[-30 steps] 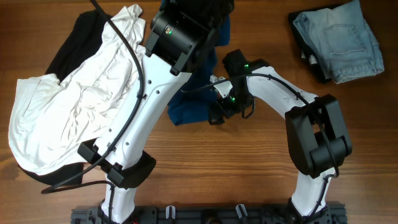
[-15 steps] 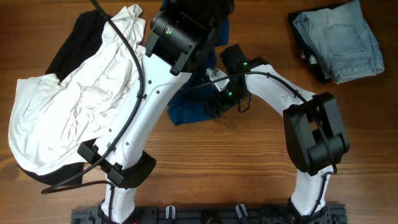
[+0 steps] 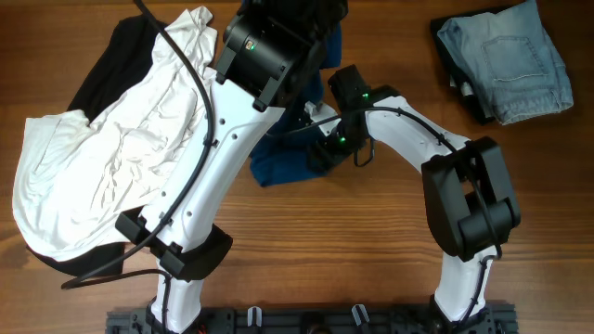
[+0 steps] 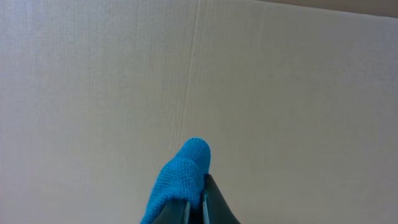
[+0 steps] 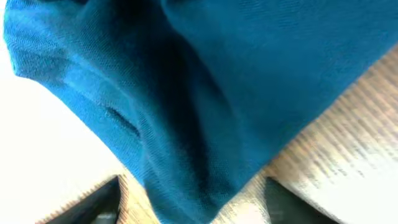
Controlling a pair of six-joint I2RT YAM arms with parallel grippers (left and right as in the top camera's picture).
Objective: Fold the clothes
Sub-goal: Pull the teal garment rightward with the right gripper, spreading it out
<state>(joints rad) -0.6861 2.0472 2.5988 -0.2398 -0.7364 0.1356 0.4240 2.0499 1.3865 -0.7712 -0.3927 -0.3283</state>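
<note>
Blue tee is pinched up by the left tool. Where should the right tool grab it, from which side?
Grip the blue T-shirt at its low bunched edge near the table. The left tool holds it up, so cloth drapes down to a thick fold there. The right tool, open, straddles that fold; likely best to come in low from the right.

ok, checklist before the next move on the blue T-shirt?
1. Grip of left tool on blue T-shirt: ok, fabric is pinched between shut fingers.
2. Fabric inside right tool: ok, the shirt hangs between its fingers.
3. Clamp of right tool: not ok, its fingers stand apart.
4. Hem or corner in right tool: cannot tell, the view is too close.
5. Work area free of jeans: ok, they lie at the far corner of the table.
6. Gap between white shirt and the blue one: cannot tell, the left arm hides it.
</note>
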